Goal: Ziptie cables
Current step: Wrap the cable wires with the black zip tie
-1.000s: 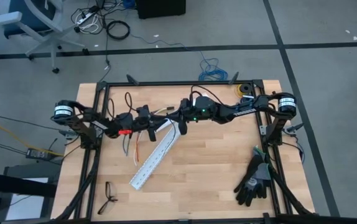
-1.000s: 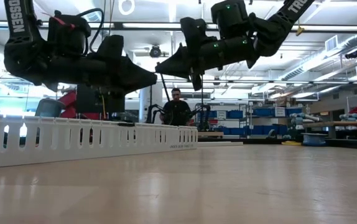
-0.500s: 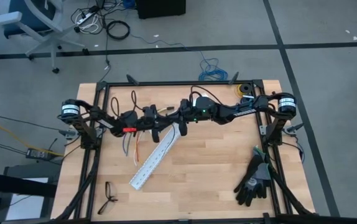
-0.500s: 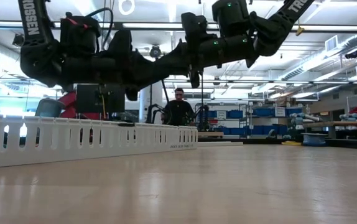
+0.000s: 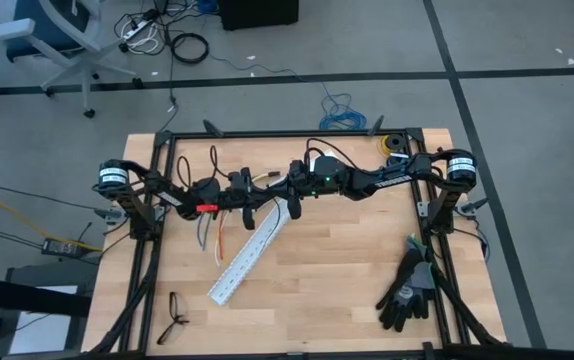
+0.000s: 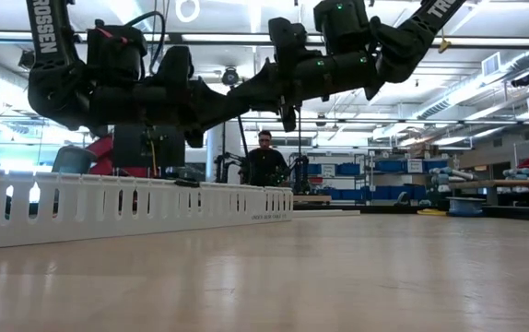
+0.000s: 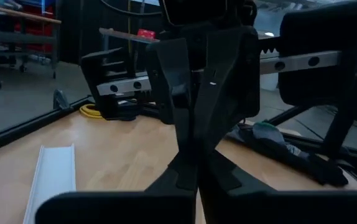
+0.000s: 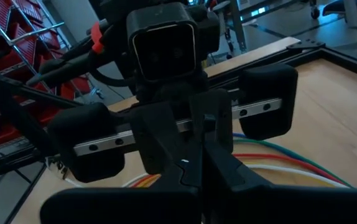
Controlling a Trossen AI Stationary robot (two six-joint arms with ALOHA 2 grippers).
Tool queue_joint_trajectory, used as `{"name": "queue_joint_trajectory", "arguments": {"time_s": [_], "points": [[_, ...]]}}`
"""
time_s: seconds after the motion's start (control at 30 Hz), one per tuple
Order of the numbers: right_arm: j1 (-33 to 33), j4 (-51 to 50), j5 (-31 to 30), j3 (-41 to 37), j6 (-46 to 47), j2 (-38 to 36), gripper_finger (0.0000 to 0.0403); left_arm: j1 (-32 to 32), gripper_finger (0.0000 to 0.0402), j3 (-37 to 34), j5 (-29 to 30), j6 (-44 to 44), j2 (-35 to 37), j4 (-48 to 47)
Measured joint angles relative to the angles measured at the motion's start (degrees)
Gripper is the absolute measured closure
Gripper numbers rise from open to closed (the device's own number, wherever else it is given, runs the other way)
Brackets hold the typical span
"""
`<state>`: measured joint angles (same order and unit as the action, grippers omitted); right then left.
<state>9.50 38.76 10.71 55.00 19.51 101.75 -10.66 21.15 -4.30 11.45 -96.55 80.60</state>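
Black gripper fingers, both pairs closed, met tip to tip above the table: left gripper [image 5: 267, 192], right gripper [image 5: 279, 190], ziptie unseen, cables [image 8: 278, 163] partly hidden.

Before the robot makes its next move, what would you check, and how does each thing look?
1. Left end effector shut: ok.
2. Right end effector shut: ok.
3. Both tips meeting above the table: ok.
4. Ziptie gripped between them: cannot tell.
5. Cables gathered for tying: not ok, they lie loose on the table under the left arm.
6. White duct out of the way: ok, flat on the table.
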Motion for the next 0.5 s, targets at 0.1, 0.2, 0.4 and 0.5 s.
{"name": "queue_joint_trajectory", "arguments": {"time_s": [0.1,0.2,0.4,0.5], "points": [[0.00,0.07,-0.01,0.00,0.39,0.00,0.0401,-0.01,0.0397,-0.02,-0.13,-0.58,0.00,0.00],[0.00,0.03,0.02,0.00,0.09,0.00,0.0388,-0.03,0.0398,-0.02,-0.59,-0.68,0.00,-0.38],[1.68,-0.78,0.06,-0.02,-1.42,0.00,0.0327,-0.84,0.0399,-0.23,-1.83,-0.47,0.00,-2.45],[3.06,-2.56,2.08,0.00,-1.27,-0.02,0.0296,-1.56,0.0400,-0.78,-1.97,-0.37,0.00,-2.35]]}}
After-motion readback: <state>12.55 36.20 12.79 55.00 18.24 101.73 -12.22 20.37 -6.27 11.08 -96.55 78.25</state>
